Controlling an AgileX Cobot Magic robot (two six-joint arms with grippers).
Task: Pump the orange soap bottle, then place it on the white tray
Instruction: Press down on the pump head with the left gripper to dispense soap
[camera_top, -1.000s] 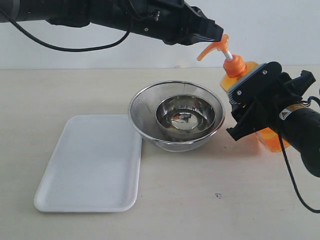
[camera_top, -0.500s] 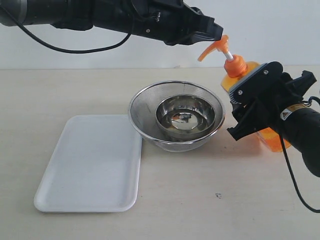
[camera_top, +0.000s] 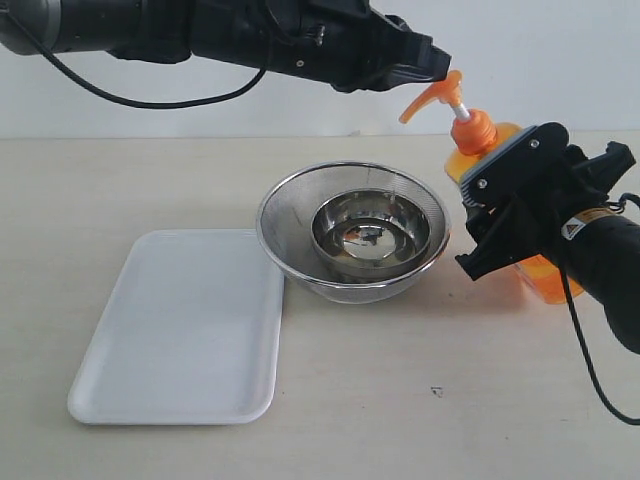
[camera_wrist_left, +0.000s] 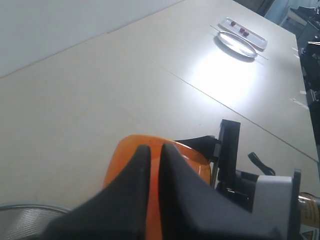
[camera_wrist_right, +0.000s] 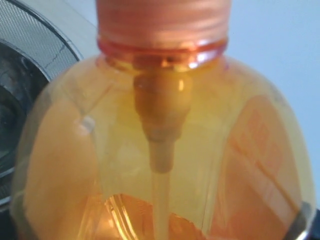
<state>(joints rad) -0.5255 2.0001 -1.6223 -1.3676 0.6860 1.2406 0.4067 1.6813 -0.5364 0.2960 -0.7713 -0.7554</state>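
The orange soap bottle (camera_top: 541, 279) stands tilted on the table at the right, its pump head (camera_top: 437, 94) raised on a white stem. My right gripper (camera_top: 496, 212) is shut around the bottle's body from the front. In the right wrist view the bottle (camera_wrist_right: 100, 165) fills the frame and hides the fingers. My left gripper (camera_top: 436, 63) reaches across from the upper left, shut, with its tips at the top of the pump head. The left wrist view shows the black fingers (camera_wrist_left: 135, 185) nearly together over the orange pump head (camera_wrist_left: 122, 150). The white tray (camera_top: 180, 325) lies at the front left, with nothing on it.
A round steel strainer bowl (camera_top: 290, 205) with a smaller steel bowl (camera_top: 371, 232) inside sits between the tray and the bottle. The left arm's black cable (camera_top: 150, 98) hangs at the back left. The right arm's cable (camera_top: 590, 370) trails over the table at the right.
The pump head and the left gripper's tips have shifted slightly down and to the right. The right gripper keeps its hold on the bottle.
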